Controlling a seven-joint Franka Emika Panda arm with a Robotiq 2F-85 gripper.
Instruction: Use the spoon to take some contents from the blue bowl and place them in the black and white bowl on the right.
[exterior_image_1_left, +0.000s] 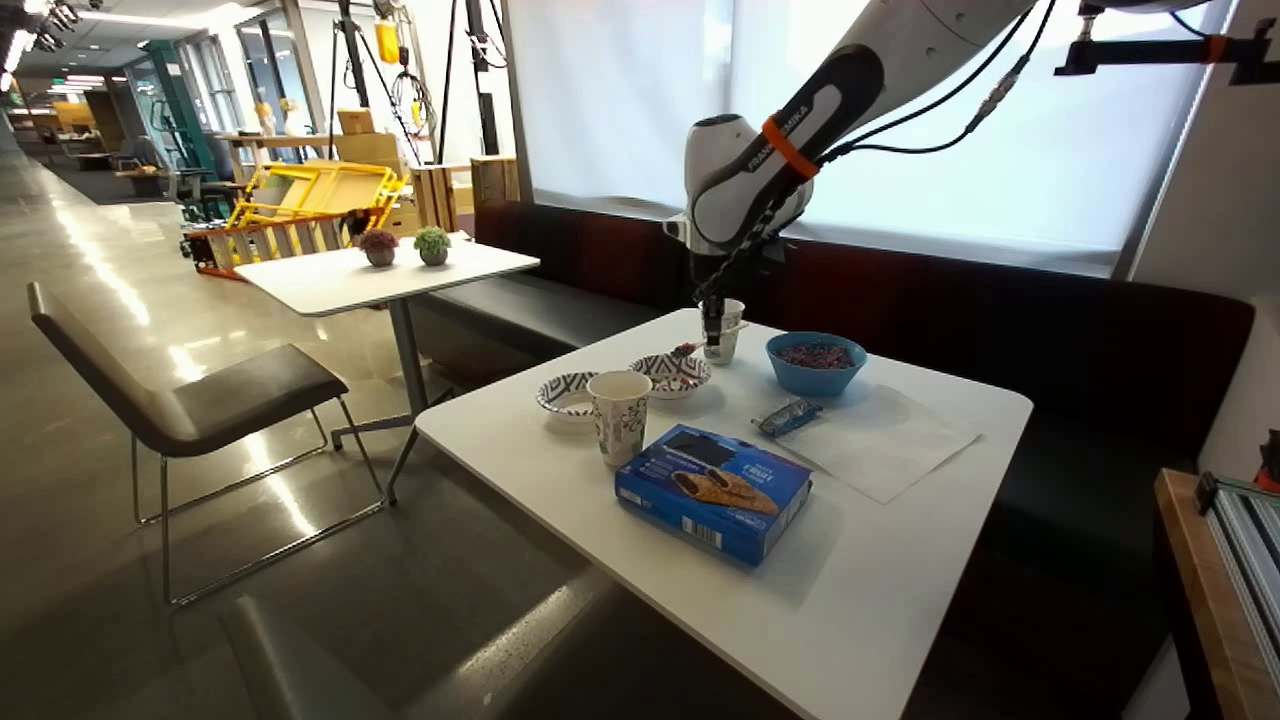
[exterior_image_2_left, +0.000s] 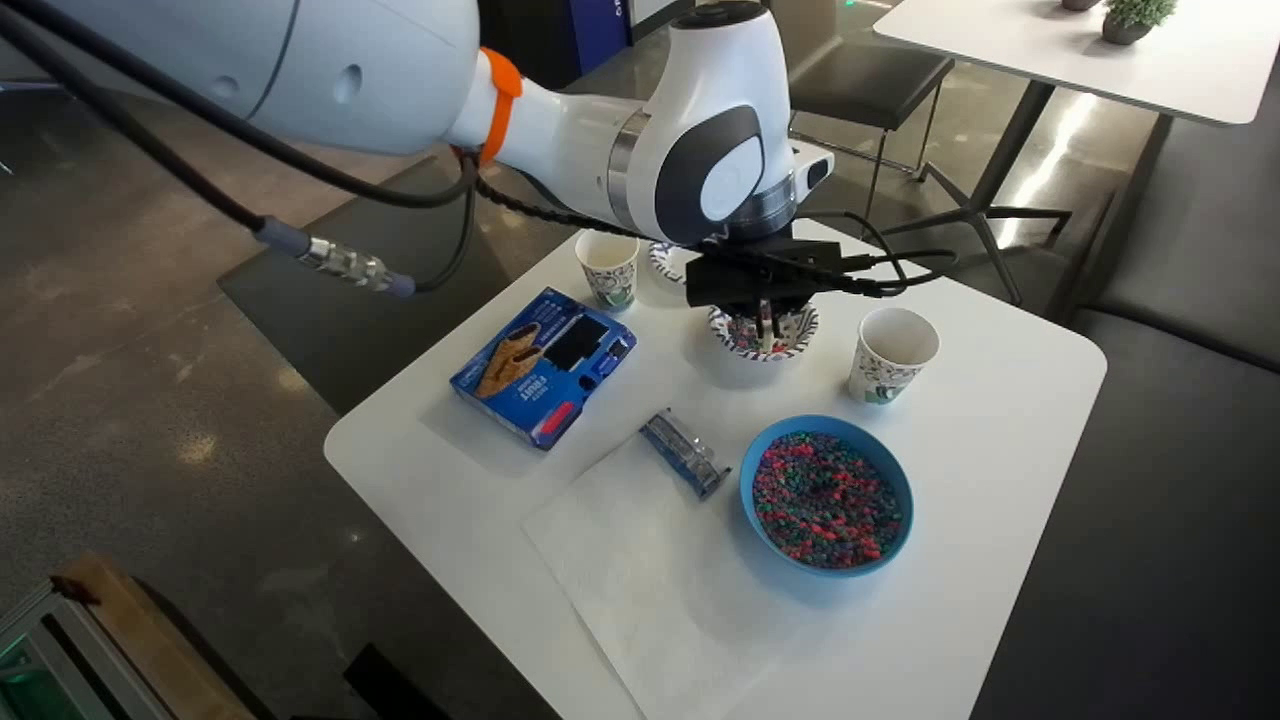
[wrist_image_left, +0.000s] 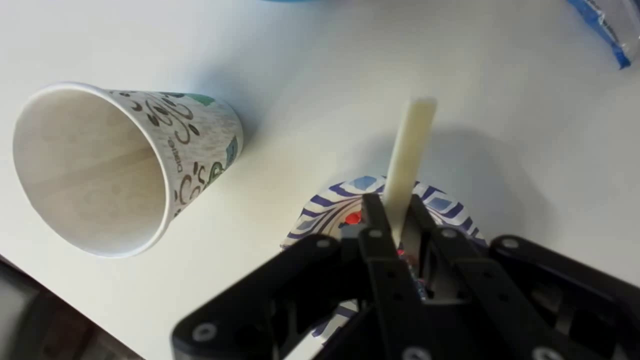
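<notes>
My gripper (exterior_image_1_left: 712, 340) is shut on the light-coloured spoon (wrist_image_left: 410, 150), and its fingertips (wrist_image_left: 391, 205) pinch the handle in the wrist view. In an exterior view the spoon's head (exterior_image_1_left: 685, 350) carries a dark reddish clump above the rim of a patterned bowl (exterior_image_1_left: 672, 380). That bowl also shows under the gripper in an exterior view (exterior_image_2_left: 800, 335) and holds some coloured bits. A second patterned bowl (exterior_image_1_left: 565, 400) stands beside it. The blue bowl (exterior_image_1_left: 815, 382) is full of small red, green and blue bits; its rim (exterior_image_2_left: 868, 440) is well apart from the gripper. In the wrist view the spoon's head is hidden.
A paper cup (exterior_image_2_left: 893, 355) stands close to the gripper, also large in the wrist view (wrist_image_left: 200, 140). Another cup (exterior_image_1_left: 620, 415) stands by the second patterned bowl. A flat blue box (exterior_image_1_left: 715, 490), a wrapped bar (exterior_image_2_left: 685, 453) and a paper sheet (exterior_image_2_left: 650, 570) lie on the table.
</notes>
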